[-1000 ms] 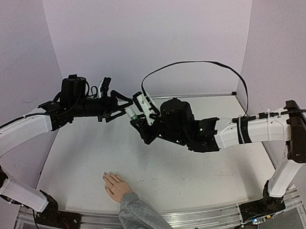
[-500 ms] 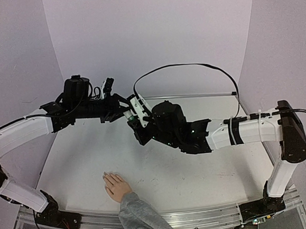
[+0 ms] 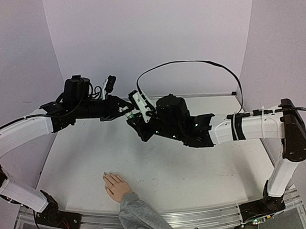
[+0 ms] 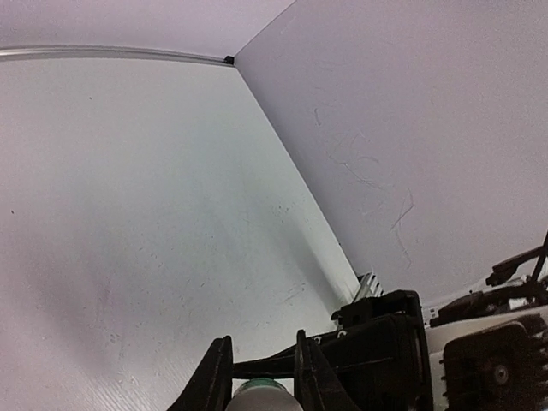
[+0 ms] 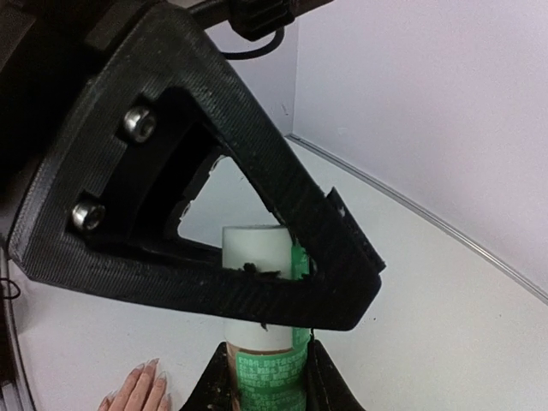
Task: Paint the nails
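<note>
Nails (image 3: 107, 176) of the mannequin hand (image 3: 116, 187) rest flat on the worktop (image 3: 210, 168), well below both claws and nearer the arm bases. We see our right claw (image 5: 270, 368) grasping the green-labelled bottle (image 5: 255, 255) by its body. Our left claw (image 4: 263, 360) is clenched on its white top, aloft.

This looks like a robotics lab bench to me: a bare white table (image 3: 199, 169) boxed in by plain pale walls (image 3: 152, 35), two robot arms (image 3: 255, 129) bolted to a metal rail (image 3: 203, 215), and a black cable (image 3: 191, 62) looping loose.
</note>
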Motion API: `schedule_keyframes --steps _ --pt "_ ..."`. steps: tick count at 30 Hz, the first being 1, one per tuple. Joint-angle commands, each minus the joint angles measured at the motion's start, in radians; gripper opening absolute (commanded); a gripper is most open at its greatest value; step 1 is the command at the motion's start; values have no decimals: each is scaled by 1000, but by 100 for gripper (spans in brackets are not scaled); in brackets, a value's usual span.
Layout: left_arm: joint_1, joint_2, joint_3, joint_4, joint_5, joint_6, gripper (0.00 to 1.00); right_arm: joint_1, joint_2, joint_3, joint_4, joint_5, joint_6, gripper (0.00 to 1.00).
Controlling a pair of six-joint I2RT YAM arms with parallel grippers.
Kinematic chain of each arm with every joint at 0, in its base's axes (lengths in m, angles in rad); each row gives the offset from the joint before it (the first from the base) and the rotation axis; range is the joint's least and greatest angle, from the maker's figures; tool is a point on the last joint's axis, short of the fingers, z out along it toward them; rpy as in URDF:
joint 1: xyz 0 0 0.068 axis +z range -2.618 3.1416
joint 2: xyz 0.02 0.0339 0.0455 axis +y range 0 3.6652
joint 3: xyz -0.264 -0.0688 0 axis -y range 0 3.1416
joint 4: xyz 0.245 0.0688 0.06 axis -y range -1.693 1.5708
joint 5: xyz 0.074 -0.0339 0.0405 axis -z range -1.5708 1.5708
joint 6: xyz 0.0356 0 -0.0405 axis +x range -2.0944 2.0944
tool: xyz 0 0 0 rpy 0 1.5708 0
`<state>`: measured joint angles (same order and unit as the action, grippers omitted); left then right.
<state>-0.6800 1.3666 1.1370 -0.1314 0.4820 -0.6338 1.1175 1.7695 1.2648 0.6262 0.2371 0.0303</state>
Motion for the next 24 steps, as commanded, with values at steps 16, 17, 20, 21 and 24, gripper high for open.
schedule_keyframes --steps 16,17,20,21,24 --pt "-113 -67 158 175 594 441 6 -114 -254 -120 407 -1223 263 0" --pt "-112 -76 145 176 563 437 13 -115 -259 -128 391 -1171 254 0" --pt "-101 -118 90 174 465 395 55 -115 -274 -131 255 -989 172 0" --pt "-96 -134 74 172 440 383 66 -114 -280 -134 211 -921 147 0" --pt "-85 -188 21 165 378 372 98 -115 -283 -147 118 -686 97 0"
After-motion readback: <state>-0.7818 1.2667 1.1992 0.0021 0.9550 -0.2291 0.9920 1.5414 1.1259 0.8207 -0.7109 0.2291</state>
